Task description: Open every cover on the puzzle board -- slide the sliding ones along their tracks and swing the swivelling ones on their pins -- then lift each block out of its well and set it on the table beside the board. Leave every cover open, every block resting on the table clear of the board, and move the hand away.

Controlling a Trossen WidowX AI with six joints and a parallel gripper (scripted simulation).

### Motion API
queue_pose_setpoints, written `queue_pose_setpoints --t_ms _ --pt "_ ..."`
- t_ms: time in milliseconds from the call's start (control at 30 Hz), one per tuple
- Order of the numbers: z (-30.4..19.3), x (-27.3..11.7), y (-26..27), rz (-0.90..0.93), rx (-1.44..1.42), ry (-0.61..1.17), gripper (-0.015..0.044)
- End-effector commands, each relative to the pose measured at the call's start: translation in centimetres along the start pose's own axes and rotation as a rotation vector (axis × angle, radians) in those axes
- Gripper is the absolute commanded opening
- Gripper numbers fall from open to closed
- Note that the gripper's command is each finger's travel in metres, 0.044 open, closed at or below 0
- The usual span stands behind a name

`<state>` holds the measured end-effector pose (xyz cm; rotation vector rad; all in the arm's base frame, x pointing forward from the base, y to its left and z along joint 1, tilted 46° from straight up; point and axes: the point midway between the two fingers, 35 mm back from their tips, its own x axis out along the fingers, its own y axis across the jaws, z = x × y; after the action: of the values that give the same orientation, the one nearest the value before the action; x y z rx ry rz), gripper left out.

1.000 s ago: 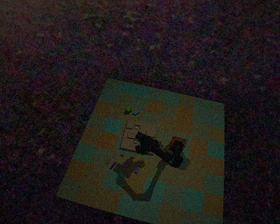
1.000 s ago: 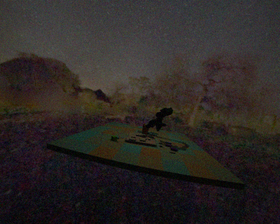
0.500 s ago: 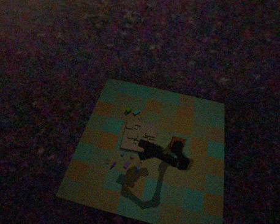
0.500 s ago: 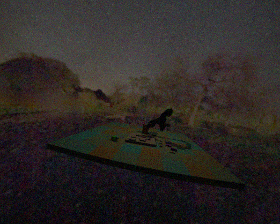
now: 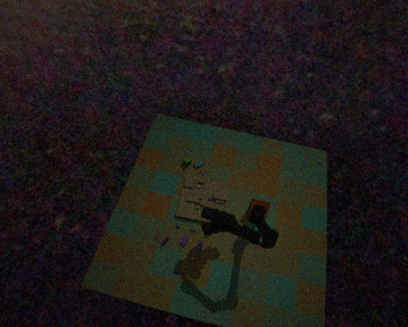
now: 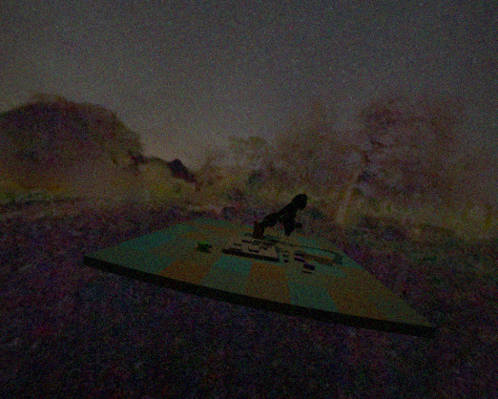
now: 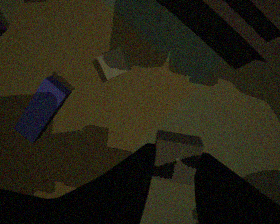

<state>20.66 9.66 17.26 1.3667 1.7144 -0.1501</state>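
Note:
The pale puzzle board (image 5: 191, 213) (image 6: 253, 257) lies mid-table; its dark slots show, but its covers and wells are too dark to read. My gripper (image 5: 207, 234) (image 7: 175, 157) is shut on a grey block (image 7: 176, 146), beside the board and above the table. A blue block (image 5: 199, 247) (image 7: 42, 109) and a small pale block (image 7: 112, 65) lie on the table beside the board. Two purple blocks (image 5: 164, 242) (image 5: 184, 240) lie farther along that side. A green block (image 5: 187, 161) (image 6: 204, 246) and a light blue block (image 5: 199, 164) lie past the board's opposite side.
The arm's base stands by an orange plate (image 5: 262, 203) on the patchwork table (image 5: 280, 290) (image 6: 181, 272). A small piece (image 5: 203, 172) lies near the light blue block. The arm's shadow crosses the table near the blue block. The scene is very dark.

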Motion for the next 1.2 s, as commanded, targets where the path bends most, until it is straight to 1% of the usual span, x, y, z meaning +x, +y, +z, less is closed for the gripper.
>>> queue_pose_setpoints --t_ms 0,1167 --pt "0.1 0.6 0.0 -0.002 0.004 -0.002 0.0080" --pt "0.1 6.3 0.1 0.000 0.002 -0.004 0.0080"
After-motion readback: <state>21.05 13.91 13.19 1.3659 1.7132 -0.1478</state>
